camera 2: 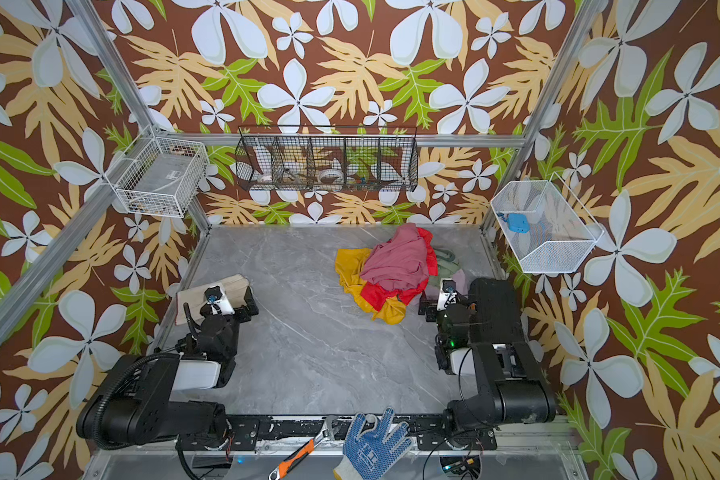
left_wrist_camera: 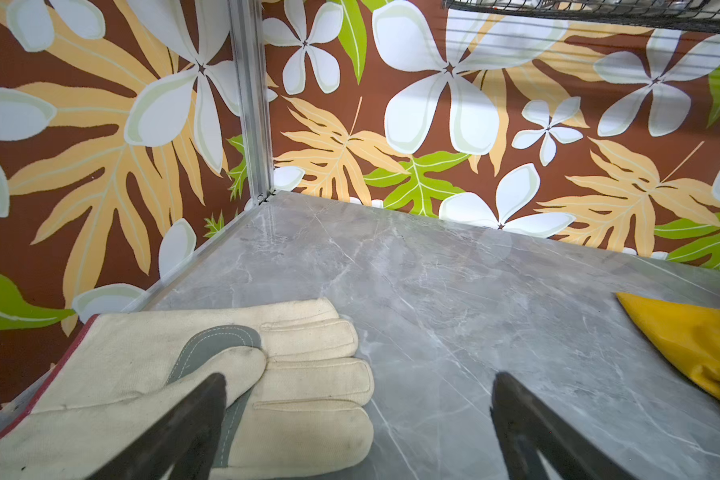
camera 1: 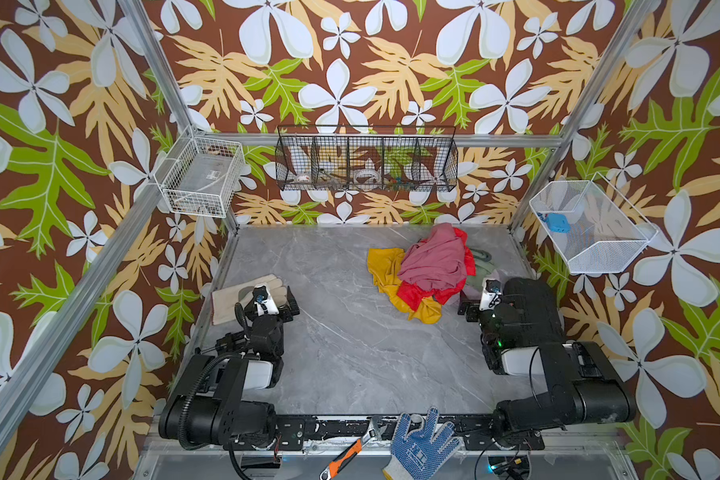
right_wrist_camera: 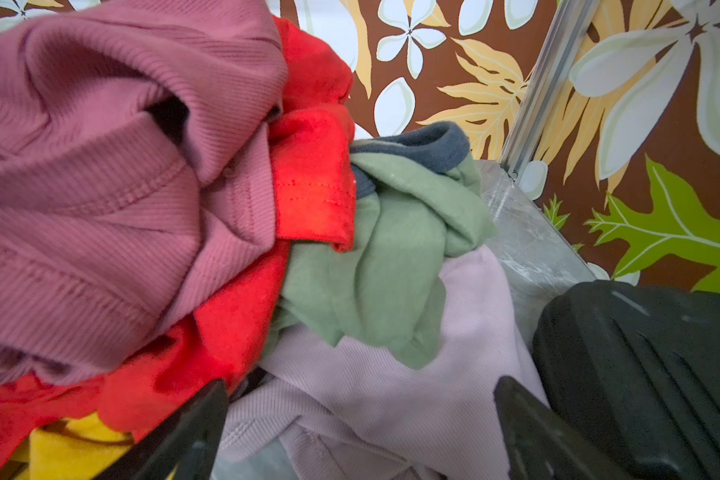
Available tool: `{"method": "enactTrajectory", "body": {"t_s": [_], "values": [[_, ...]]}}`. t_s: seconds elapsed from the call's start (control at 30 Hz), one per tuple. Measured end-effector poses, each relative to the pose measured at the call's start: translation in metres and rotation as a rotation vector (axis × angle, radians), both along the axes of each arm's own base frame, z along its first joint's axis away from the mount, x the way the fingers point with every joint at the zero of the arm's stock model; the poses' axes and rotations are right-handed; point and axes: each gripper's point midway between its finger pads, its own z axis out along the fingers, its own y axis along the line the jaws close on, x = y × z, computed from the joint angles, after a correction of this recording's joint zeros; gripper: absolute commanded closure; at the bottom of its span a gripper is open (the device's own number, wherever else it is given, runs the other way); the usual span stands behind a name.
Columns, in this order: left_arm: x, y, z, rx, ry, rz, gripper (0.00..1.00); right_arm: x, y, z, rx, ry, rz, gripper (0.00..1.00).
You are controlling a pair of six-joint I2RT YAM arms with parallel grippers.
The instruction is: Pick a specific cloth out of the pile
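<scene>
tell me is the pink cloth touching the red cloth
Touching. The right wrist view shows the pink cloth draped directly over the red cloth, folds pressed together.

Cream work glove [left_wrist_camera: 121, 357], blue-dotted glove [camera 1: 420, 444], wrench [camera 1: 350, 451], black wire basket [camera 1: 333, 158].

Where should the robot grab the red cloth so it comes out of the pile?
Probably the loose hemmed flap of the red cloth, which pokes out from under the pink cloth. Come in from the right arm's side with the open right end effector: the pink cloth covers the red one's top, while that flap hangs free and looks thin enough to pinch.
</scene>
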Motion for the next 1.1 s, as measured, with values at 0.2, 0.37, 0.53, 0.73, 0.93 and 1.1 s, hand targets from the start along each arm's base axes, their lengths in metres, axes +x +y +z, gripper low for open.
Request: {"method": "enactTrajectory", "body": {"t_s": [0.2,0.37,0.53,0.73,0.93,1.1], "values": [[0.000,0.000,0.000,0.000,0.000,0.000,0.00,0.000,0.000,0.000,0.000,0.000,0.000,0.00],[0.000,0.000,0.000,0.000,0.000,0.000,0.00,0.000,0.000,0.000,0.000,0.000,0.000,0.01],[0.000,0.000,0.000,0.000,0.000,0.000,0.00,0.000,0.000,0.000,0.000,0.000,0.000,0.00],[0.000,0.000,0.000,0.000,0.000,0.000,0.00,0.000,0.000,0.000,0.000,0.000,0.000,0.00],[0.001,-0.001,0.003,-0.001,0.000,-0.008,0.00,0.002,0.000,0.004,0.000,0.008,0.000,0.00],[0.026,-0.010,0.060,-0.036,-0.044,-0.047,0.00,0.029,-0.004,0.067,0.035,-0.037,-0.019,0.00]]}}
